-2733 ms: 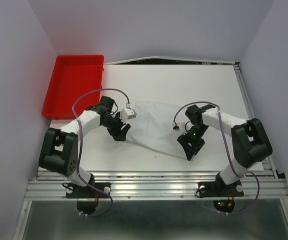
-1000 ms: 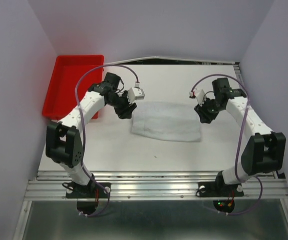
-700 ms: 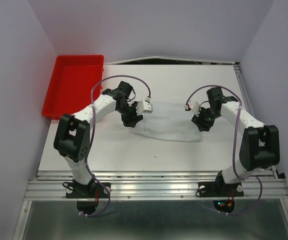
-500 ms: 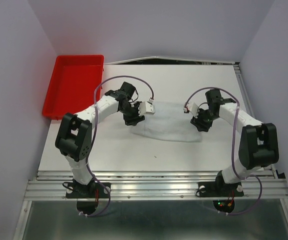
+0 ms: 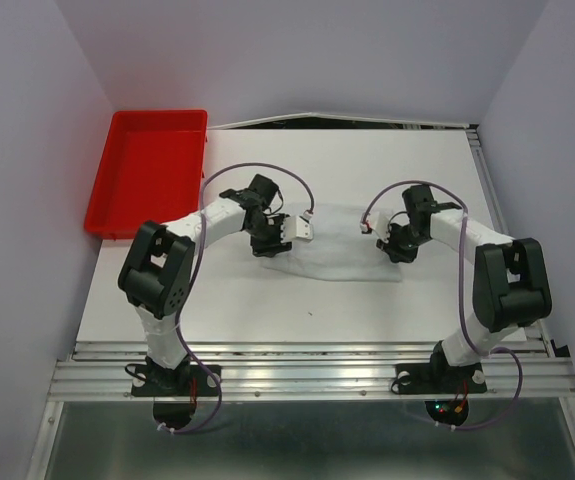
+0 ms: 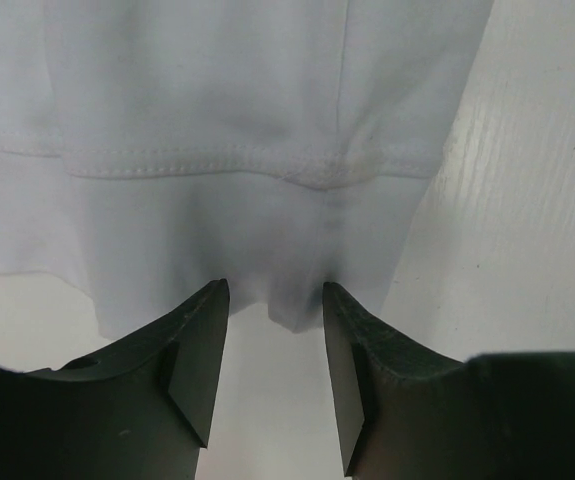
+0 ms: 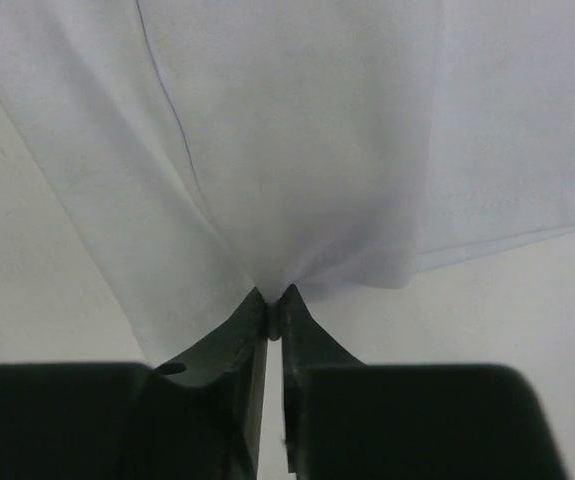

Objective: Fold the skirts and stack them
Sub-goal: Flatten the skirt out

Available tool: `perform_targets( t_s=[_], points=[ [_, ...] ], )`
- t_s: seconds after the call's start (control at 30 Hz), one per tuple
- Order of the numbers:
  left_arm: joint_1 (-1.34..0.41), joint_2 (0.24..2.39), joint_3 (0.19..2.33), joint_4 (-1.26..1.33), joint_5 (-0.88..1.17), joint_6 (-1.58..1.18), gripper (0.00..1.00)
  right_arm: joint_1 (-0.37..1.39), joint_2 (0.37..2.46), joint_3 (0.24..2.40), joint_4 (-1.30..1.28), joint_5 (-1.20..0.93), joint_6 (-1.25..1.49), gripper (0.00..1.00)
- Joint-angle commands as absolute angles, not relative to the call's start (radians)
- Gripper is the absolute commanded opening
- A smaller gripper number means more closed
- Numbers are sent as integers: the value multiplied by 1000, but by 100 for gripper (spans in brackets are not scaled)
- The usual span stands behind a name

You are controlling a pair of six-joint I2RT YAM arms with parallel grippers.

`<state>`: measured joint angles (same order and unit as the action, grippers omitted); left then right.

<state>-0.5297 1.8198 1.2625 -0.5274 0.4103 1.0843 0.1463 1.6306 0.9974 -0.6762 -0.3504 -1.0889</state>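
Observation:
A white skirt lies folded into a flat band at the middle of the table. My left gripper sits at its left end with the jaws apart. In the left wrist view the skirt's hemmed corner pokes between the two fingers of the left gripper, which do not clamp it. My right gripper is at the skirt's right end. In the right wrist view the right gripper is shut on a pinch of the white cloth, which puckers at the tips.
A red tray stands at the back left of the white table. Grey walls close in both sides and the back. A metal rail runs along the near edge, behind the arm bases.
Both arms shifted toward the back at the ends of the folded skirt. The right gripper closed on the cloth; the left narrowed a little but stays apart.

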Motion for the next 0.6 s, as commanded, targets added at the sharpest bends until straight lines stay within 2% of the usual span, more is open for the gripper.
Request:
perform_targets(
  t_s=[0.0, 0.07, 0.1, 0.27, 0.57],
  points=[
    [-535, 1827, 1250, -534, 419, 1114, 46, 156, 1614, 988, -661, -371, -1112, 8],
    [-535, 1821, 1246, -534, 422, 1118, 34, 156, 1594, 991, -673, -371, -1121, 1],
    [-535, 1816, 1238, -535, 422, 1120, 23, 156, 1566, 991, -686, -371, -1123, 1],
    [-528, 1744, 1226, -557, 422, 1117, 0, 156, 1490, 1020, -742, -353, -1127, 1],
    [-439, 1568, 1333, -623, 462, 1057, 0, 126, 1373, 1124, -782, -295, -1060, 1]
  ],
)
